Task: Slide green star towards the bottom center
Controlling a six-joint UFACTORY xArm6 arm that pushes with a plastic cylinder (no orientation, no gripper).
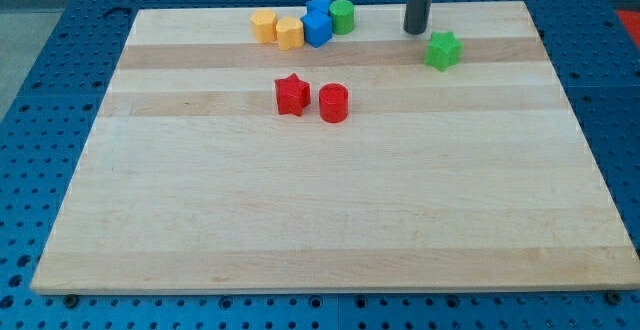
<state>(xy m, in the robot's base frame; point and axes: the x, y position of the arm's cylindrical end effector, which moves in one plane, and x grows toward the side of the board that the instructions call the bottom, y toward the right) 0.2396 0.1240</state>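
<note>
Tip (416, 30) just above-left of green star (442, 50)

Pale wood worktop (330, 210), light maple tone w/ faint lengthwise plank bands, slightly darker strip near 12 o'clock edge. Around it, blue pegboard (40, 120) dotted w/ dark holes. Green star (442, 50), bright green, at approx 1 o'clock. Dark grey rod ending in my tip (416, 31). Red star (292, 95) & red cylinder (333, 103), both vivid red. At 12 o'clock: two yellow-orange blocks (264, 25) (289, 33), two blue blocks (317, 29) (319, 7), one green cylinder (342, 16).
</note>
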